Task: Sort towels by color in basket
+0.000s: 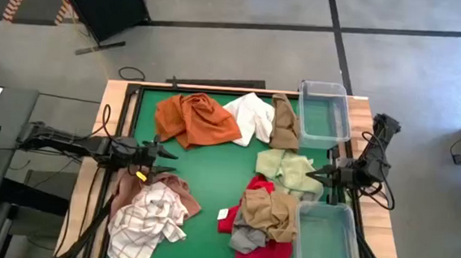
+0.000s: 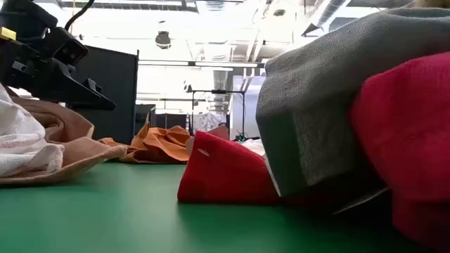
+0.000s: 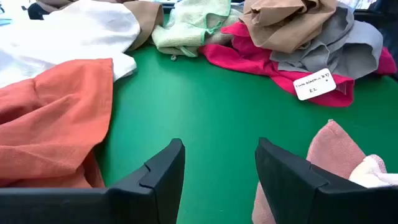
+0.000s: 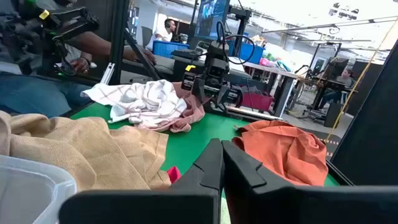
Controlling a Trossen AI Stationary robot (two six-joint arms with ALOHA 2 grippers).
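High view shows me my left gripper (image 1: 166, 160) with jaws part open over bare green table (image 1: 211, 176), between the rust orange towel (image 1: 195, 118) and the white-with-red-check towel (image 1: 147, 221). My right gripper (image 1: 309, 174), jaws pressed together and holding nothing, hangs at the pale green towel (image 1: 286, 169). A red towel (image 1: 263, 249) lies under tan (image 1: 272, 209) and grey (image 1: 246, 237) ones by a clear bin (image 1: 328, 242).

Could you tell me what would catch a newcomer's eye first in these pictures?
Probably the bright rust orange towel crumpled at the far side of the green table, and the heap topped by a tan towel over a red towel near the front. The left gripper hovers open beside the checked towel; the right gripper is shut by the pale green towel.
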